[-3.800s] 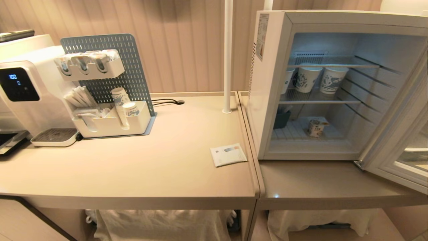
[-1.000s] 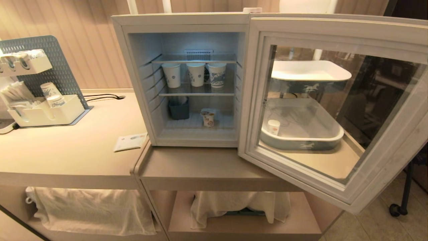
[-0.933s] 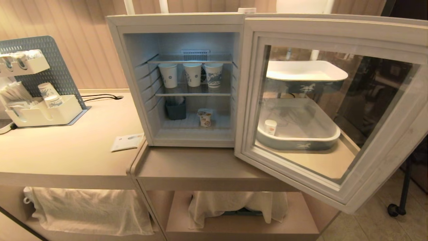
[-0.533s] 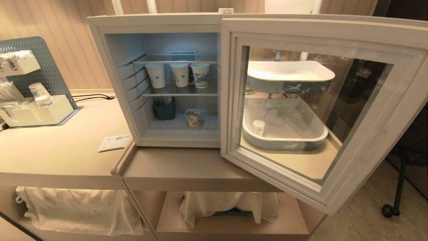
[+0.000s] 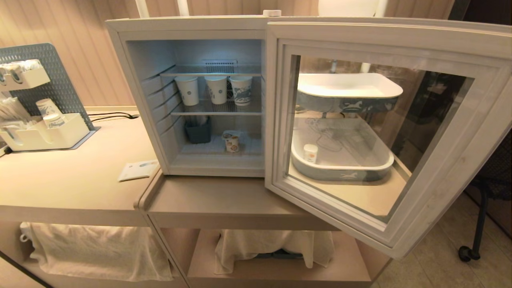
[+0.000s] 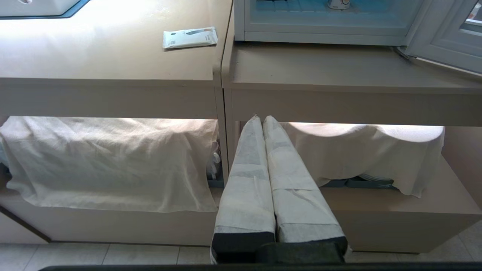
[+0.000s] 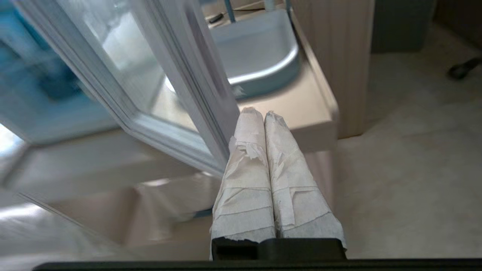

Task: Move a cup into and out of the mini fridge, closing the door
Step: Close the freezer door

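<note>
Camera view shifted sideways, door (image 5: 384, 132) wide open, cup (image 5: 232, 143) inside mini fridge (image 5: 136, 80)

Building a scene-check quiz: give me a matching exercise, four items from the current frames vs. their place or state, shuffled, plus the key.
Things:
1. the cup
2. three paper cups
3. the door
4. flat white packet

Places or states:
A. lying on the counter, left of the mini fridge
B. swung wide open to the right
C. standing on the fridge's bottom level, right of a dark bin
D. in a row on the middle wire shelf

Pairs: 1-C, 2-D, 3-B, 4-A
</note>
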Tool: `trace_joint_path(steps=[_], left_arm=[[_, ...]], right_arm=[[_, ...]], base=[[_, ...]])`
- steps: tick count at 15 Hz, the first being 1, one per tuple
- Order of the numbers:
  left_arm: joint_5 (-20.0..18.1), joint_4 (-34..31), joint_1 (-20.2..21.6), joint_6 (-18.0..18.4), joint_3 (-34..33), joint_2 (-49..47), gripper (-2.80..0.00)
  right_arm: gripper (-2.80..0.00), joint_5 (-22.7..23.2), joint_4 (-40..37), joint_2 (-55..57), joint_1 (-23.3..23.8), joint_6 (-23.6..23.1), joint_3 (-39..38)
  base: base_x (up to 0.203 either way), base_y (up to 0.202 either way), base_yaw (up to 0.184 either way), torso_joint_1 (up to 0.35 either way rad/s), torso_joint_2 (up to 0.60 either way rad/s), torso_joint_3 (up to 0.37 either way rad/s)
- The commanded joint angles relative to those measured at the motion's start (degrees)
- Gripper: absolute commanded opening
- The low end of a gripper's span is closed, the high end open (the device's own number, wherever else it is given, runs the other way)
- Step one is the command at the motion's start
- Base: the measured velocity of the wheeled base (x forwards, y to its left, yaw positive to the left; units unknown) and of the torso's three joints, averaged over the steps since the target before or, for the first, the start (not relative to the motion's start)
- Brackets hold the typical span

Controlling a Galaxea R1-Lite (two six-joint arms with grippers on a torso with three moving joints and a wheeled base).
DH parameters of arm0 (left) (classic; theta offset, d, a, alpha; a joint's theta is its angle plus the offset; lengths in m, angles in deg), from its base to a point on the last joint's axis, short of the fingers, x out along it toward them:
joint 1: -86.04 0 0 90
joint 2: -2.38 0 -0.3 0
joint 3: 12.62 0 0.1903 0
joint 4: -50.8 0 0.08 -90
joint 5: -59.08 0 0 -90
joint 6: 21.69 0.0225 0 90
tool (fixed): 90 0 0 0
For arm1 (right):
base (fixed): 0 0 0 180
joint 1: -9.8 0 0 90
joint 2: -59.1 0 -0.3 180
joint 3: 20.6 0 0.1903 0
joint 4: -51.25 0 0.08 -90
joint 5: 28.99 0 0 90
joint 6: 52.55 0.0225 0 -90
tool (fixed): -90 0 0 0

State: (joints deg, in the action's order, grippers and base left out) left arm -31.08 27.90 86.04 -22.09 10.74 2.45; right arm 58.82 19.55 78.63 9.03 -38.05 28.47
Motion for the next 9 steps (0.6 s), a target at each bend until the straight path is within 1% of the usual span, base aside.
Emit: trace_joint_path(steps=[1, 2, 3, 4, 5, 6, 7, 8, 9], left_arm=[[0.0, 0.0, 0.1, 0.0, -0.1, 0.0, -2.8], [0.0, 0.0, 0.1, 0.0, -0.1, 0.0, -2.8], [0.0, 0.0, 0.1, -0.1, -0.1, 0.0, -2.8], [0.0, 0.1, 0.1, -0.2, -0.1, 0.0, -2.8], [0.0, 0.1, 0.1, -0.2, -0.1, 0.0, -2.8], [0.0, 0.0, 0.1, -0.2, -0.1, 0.0, -2.8], [0.0, 0.1, 0.1, -0.2, -0.1, 0.0, -2.8], [0.0, 0.1, 0.1, -0.2, -0.1, 0.0, -2.8], [0.0, 0.1, 0.1, -0.2, -0.1, 0.0, -2.8]], right_arm=[[-2.8, 2.3, 0.4, 22.4, -0.1, 6.5, 10.1], [-2.8, 5.7, 1.0, 28.6, 0.9, 9.4, 13.2], [-2.8, 11.2, 2.0, 34.0, 3.2, 12.1, 16.1], [-2.8, 20.2, 3.1, 38.7, 7.6, 14.9, 18.7], [-2.8, 31.4, 4.0, 41.7, 14.3, 17.9, 21.2], [-2.8, 43.8, 4.7, 44.3, 21.7, 21.3, 23.4], [-2.8, 57.9, 5.6, 47.3, 28.9, 24.8, 25.2], [-2.8, 70.5, 7.2, 51.0, 35.1, 27.8, 26.6], [-2.8, 78.0, 9.2, 54.6, 39.0, 30.1, 27.3]], base=[[0.0, 0.0, 0.0, 0.0, 0.0, 0.0], [0.0, 0.0, 0.0, 0.0, 0.0, 0.0], [0.0, 0.0, 0.0, 0.0, 0.0, 0.0], [0.0, 0.0, 0.0, 0.0, 0.0, 0.0], [0.0, 0.0, 0.0, 0.0, 0.0, 0.0], [0.0, 0.0, 0.0, 0.0, 0.0, 0.0], [0.0, 0.0, 0.0, 0.0, 0.0, 0.0], [0.0, 0.0, 0.0, 0.0, 0.0, 0.0], [0.0, 0.0, 0.0, 0.0, 0.0, 0.0]])
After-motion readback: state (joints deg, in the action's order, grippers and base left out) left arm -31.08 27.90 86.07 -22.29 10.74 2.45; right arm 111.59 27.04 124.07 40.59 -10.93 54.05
